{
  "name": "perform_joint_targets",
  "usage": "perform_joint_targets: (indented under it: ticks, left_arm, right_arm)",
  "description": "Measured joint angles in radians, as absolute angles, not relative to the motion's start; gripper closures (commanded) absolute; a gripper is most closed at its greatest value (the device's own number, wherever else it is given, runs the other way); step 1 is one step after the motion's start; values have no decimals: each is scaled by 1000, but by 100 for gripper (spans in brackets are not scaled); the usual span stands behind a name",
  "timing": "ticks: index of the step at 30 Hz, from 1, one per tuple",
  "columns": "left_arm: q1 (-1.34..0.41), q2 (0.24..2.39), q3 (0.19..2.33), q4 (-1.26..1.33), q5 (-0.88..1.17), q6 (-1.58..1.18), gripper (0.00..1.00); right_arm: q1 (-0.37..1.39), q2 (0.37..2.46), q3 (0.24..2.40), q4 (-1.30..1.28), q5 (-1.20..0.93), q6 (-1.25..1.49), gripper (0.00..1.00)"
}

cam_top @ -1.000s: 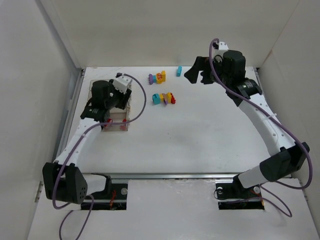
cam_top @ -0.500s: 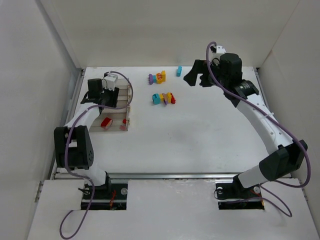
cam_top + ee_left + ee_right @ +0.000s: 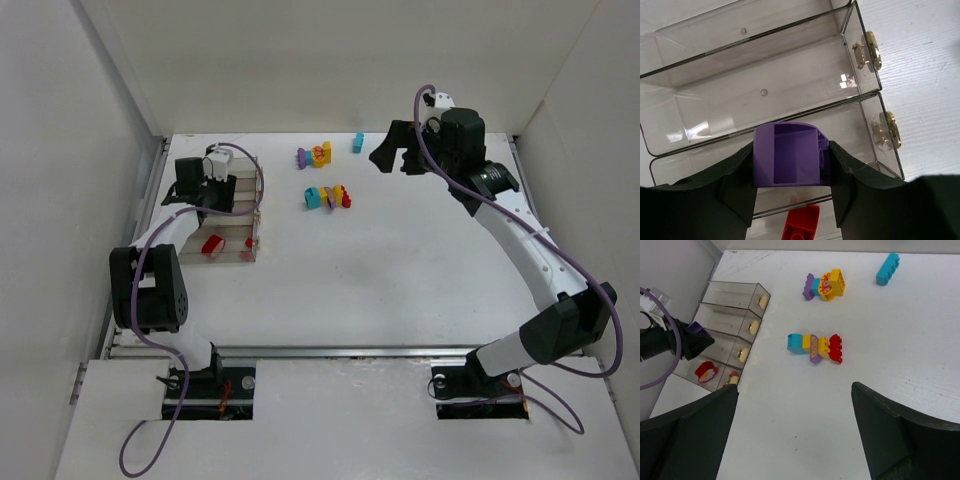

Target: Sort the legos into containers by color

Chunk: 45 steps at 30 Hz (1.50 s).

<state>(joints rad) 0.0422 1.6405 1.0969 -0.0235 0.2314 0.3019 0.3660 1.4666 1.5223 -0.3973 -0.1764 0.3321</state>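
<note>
My left gripper (image 3: 791, 152) is shut on a purple lego (image 3: 787, 155) and hangs over the containers (image 3: 765, 75), above the bin beside the one holding a red lego (image 3: 801, 225). In the top view the left gripper (image 3: 205, 190) sits over the far left part of the containers (image 3: 252, 256), and the red lego (image 3: 212, 244) lies in the nearest bin. My right gripper (image 3: 795, 387) is open and empty, high above the table; in the top view it (image 3: 392, 150) hangs at the back right. Loose legos lie in two mixed clusters (image 3: 815, 346) (image 3: 824, 285), with a lone cyan brick (image 3: 887, 268) beyond.
White walls close the table on the left, back and right. The containers (image 3: 730, 315) stand close to the left wall, brass latches facing the middle. The lego clusters (image 3: 327, 196) (image 3: 315, 154) and the cyan brick (image 3: 358, 142) lie at the back centre.
The left arm swung left and back over the containers, still gripping the purple lego, then slowed. The right gripper shifted slightly and stayed open.
</note>
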Motion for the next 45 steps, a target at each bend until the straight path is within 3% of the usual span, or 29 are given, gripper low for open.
perform_joint_targets:
  ticks: [7, 14, 17, 18, 21, 22, 34, 45]
  left_arm:
    - [47, 1647, 1097, -13, 223, 308, 55]
    - [47, 1647, 1097, -6, 223, 309, 50]
    - [47, 1647, 1089, 2, 219, 315, 42]
    - [47, 1647, 1083, 6, 217, 316, 32]
    - [47, 1646, 1063, 10, 213, 321, 30]
    - [47, 1646, 1058, 9, 212, 321, 20]
    - [47, 1623, 1056, -20, 213, 324, 19]
    - [43, 1502, 1089, -79, 258, 440, 19]
  right_arm:
    - [366, 1467, 1523, -398, -178, 332, 0]
    - [366, 1467, 1523, -405, -180, 332, 0]
    - [366, 1467, 1523, -405, -180, 332, 0]
    - [366, 1467, 1523, -405, -180, 331, 0]
    - [366, 1467, 1523, -405, -180, 329, 0]
    - [366, 1467, 1523, -405, -181, 329, 0]
    - [366, 1484, 1534, -429, -193, 319, 0]
    - [350, 1765, 1665, -560, -202, 303, 0]
